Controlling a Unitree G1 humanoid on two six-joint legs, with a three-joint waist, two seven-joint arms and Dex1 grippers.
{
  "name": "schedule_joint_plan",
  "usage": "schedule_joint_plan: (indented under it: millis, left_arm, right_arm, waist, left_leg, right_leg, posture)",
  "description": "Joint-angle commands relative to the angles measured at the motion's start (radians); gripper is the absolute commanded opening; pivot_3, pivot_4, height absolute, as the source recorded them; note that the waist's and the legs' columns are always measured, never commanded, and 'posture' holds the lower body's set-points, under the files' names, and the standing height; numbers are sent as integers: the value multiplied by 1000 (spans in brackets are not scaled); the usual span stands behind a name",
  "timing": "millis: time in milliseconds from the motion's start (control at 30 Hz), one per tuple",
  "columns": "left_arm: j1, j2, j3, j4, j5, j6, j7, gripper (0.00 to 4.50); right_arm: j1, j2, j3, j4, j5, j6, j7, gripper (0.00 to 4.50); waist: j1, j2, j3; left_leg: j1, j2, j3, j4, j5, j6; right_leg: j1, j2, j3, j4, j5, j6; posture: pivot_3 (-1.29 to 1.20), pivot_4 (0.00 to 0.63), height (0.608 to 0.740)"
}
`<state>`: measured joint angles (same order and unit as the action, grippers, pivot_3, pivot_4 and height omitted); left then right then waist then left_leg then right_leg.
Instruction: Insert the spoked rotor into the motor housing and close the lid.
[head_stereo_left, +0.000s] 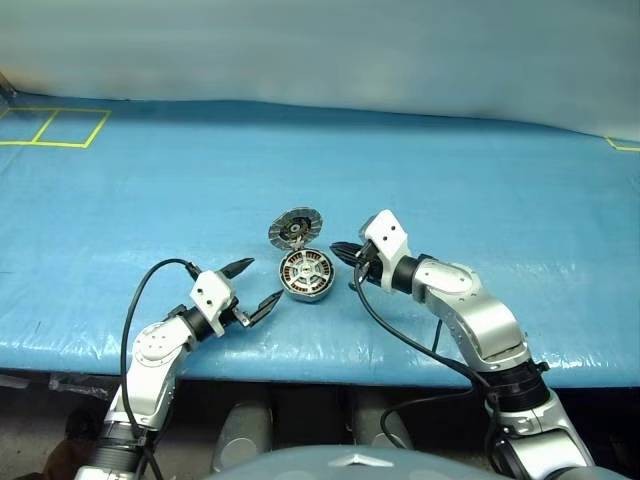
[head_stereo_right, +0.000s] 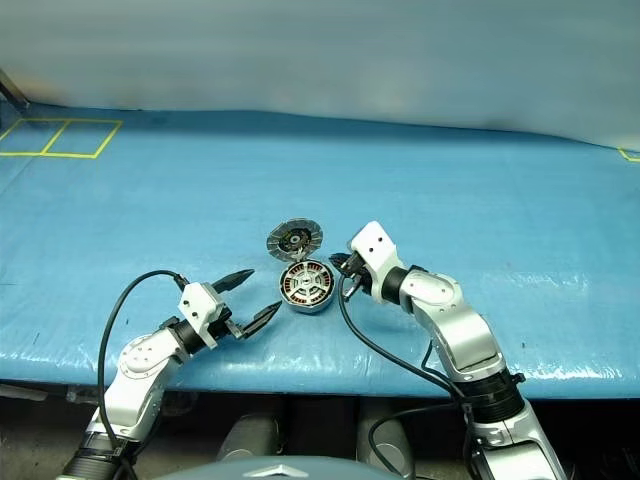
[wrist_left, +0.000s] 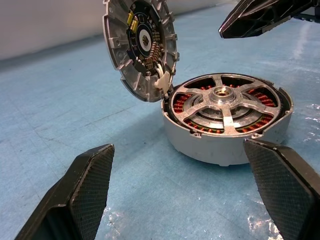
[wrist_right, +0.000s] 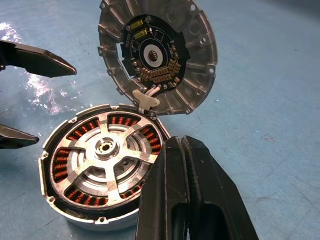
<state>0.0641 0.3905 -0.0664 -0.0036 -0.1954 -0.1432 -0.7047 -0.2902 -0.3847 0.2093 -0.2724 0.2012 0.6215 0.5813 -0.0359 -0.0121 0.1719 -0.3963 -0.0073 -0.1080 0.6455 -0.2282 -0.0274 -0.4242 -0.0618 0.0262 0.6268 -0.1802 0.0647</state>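
Near the table's (head_stereo_left: 480, 150) front edge, the left claw (head_stereo_left: 254, 284) gapes wide and empty just left of the motor housing (head_stereo_left: 305, 275), the spoked rotor (wrist_right: 102, 160) seated inside, lid (head_stereo_left: 295, 229) standing open behind, while the right claw (head_stereo_left: 343, 251), pinched shut on nothing, hovers at the housing's right rim.

No text, label, brand or number can be read on anything here.
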Motion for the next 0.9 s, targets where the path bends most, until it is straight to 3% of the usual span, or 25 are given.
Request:
schedule_joint_plan:
  millis: [33, 300, 533, 867, 900]
  left_arm:
    - [-8, 1, 12, -10, 2, -27, 4, 4500]
    - [-2, 6, 16, -13, -3, -25, 5, 4500]
    - [-3, 6, 21, -8, -6, -31, 3, 4500]
    - [-67, -53, 190, -5, -82, 108, 204, 4500]
    - [-81, -54, 200, -9, -91, 123, 213, 4316]
  right_arm:
    - [-14, 15, -4, -10, -4, -17, -14, 27]
    - [-108, 84, -32, 138, -82, -43, -151, 27]
    - [-228, 119, -35, 281, -118, -100, -175, 27]
    - [-80, 101, -58, 159, -118, -75, -184, 27]
    - [-59, 96, -62, 138, -116, -68, -185, 1]
  waist:
    - [0, 0, 0]
    - [-1, 0, 0]
    - [-1, 0, 0]
    - [-1, 0, 0]
    - [-1, 0, 0]
  left_leg:
    - [0, 0, 0, 0, 0, 0]
    - [0, 0, 0, 0, 0, 0]
    - [0, 0, 0, -1, 0, 0]
    - [0, 0, -1, 0, 0, 0]
    - [0, 0, -1, 0, 0, 0]
  right_leg:
    - [0, 0, 0, 0, 0, 0]
    - [0, 0, 0, 0, 0, 0]
    - [0, 0, 0, 0, 0, 0]
    - [0, 1, 0, 1, 0, 0]
    - [0, 0, 0, 1, 0, 0]
  posture:
    - [0, 150, 740]
    - [0, 150, 740]
    - [0, 150, 740]
    - [0, 150, 740]
    - [0, 150, 740]
